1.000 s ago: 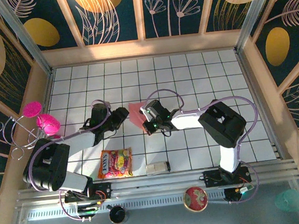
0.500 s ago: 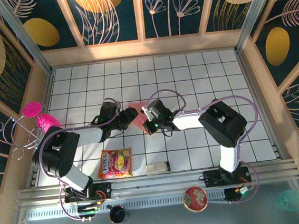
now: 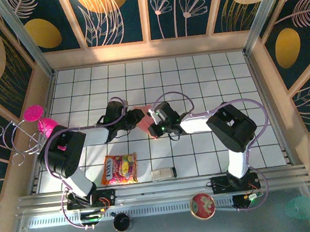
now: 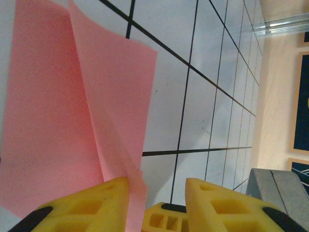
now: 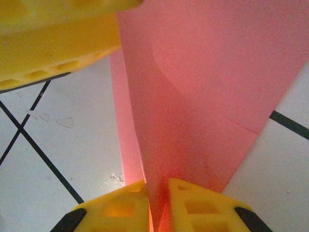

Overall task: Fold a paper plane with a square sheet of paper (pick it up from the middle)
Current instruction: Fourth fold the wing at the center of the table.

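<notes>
1 salmon-pink sheet [image 4: 58,121], creased, flaps lifted off surface [image 3: 195,79]; R end effector [image 5: 155,187] slightly open around it, L end effector [image 4: 157,186] apart.

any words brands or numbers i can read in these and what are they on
Only one word is clear enough to quote.
Orange-yellow snack packet: coloured lettering, reading "FOX'S".
Round red tin: lid design too small to make out.
Salmon-pink sheet of paper: plain, no print.
</notes>
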Motion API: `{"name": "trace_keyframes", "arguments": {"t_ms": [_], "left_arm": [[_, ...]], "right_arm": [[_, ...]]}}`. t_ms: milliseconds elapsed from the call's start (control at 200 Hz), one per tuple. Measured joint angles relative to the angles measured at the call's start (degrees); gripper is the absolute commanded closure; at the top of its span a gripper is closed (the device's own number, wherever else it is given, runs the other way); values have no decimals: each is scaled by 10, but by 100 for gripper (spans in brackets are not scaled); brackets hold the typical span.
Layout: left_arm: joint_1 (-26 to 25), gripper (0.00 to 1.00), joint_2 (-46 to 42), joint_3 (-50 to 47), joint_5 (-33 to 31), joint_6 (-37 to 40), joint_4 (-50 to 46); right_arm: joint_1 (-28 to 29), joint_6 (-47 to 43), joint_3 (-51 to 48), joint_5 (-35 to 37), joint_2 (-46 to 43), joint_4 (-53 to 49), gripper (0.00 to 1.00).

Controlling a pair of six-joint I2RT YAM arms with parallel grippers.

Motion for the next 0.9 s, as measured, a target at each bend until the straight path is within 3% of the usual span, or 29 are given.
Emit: {"name": "trace_keyframes", "arguments": {"t_ms": [140, 631, 736, 896], "left_arm": [[0, 68, 3, 10, 0, 4, -12], [0, 52, 48, 94, -21, 40, -154], [0, 52, 55, 107, -26, 41, -180], [0, 61, 66, 132, -29, 43, -206]], "right_arm": [[-5, 7, 0, -2, -1, 0, 83], [-5, -3, -9, -1, -11, -1, 86], [-5, -12, -12, 0, -12, -1, 85], [-5, -29, -20, 5, -18, -2, 83]]}}
